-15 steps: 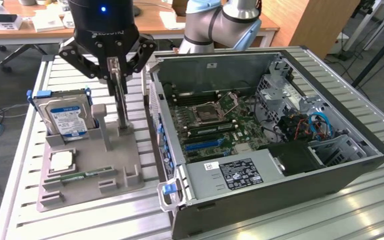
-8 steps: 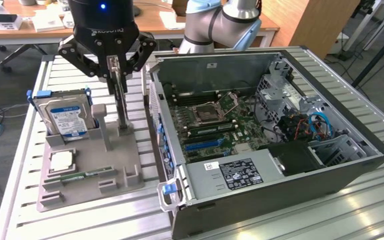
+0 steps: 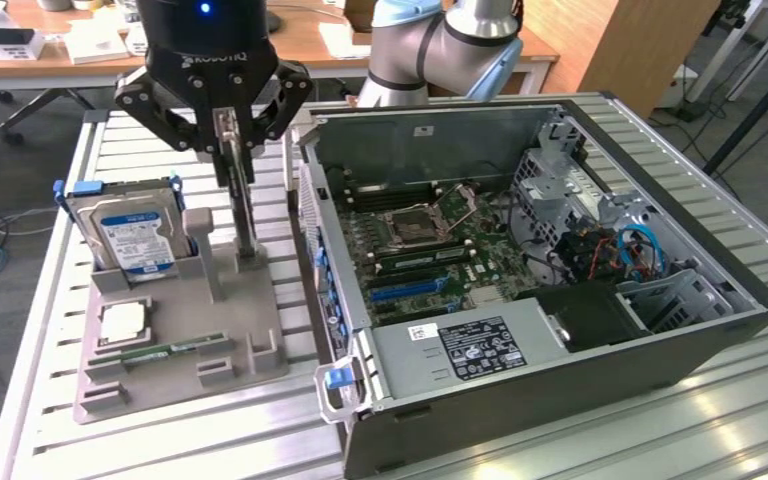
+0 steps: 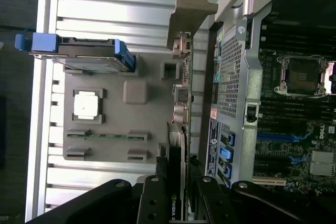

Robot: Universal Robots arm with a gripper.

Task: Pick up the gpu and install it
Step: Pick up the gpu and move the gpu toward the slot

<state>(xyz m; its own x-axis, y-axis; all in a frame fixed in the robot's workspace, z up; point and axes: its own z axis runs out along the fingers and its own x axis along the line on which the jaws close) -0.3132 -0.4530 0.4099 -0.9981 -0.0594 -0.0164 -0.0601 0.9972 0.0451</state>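
Standing on edge in the grey holder (image 3: 171, 370), the gpu (image 3: 241, 225) rose straight up into the jaws, which were clamped on its upper edge from either side. The exterior view caught the card edge-on, as a thin upright strip, so its long axis seemed to run up and down in line with the arm. I could not tell whether its lower end was seated in the holder's slot or already clear of it. From the wrist view the card (image 4: 181, 129) ran away from the black fingers (image 4: 152, 203), and its metal bracket (image 4: 191, 9) sat at the far end.

The open computer case (image 3: 704, 330) lay just beside the holder, on the exterior view's right, open face up. Its motherboard (image 3: 424, 240) and a blue expansion slot (image 3: 404, 290) were exposed, close to the wall nearest the card.

A hard drive (image 3: 131, 230) with a blue label stood in the same holder, on the exterior view's left of the card. A square processor (image 3: 124, 322) lay flat and a slim green memory stick (image 3: 164, 353) stood on edge in front of it.

Holder and case rested on a ribbed aluminium table (image 3: 37, 300). Behind it were wooden desks (image 3: 317, 50) with papers on them.
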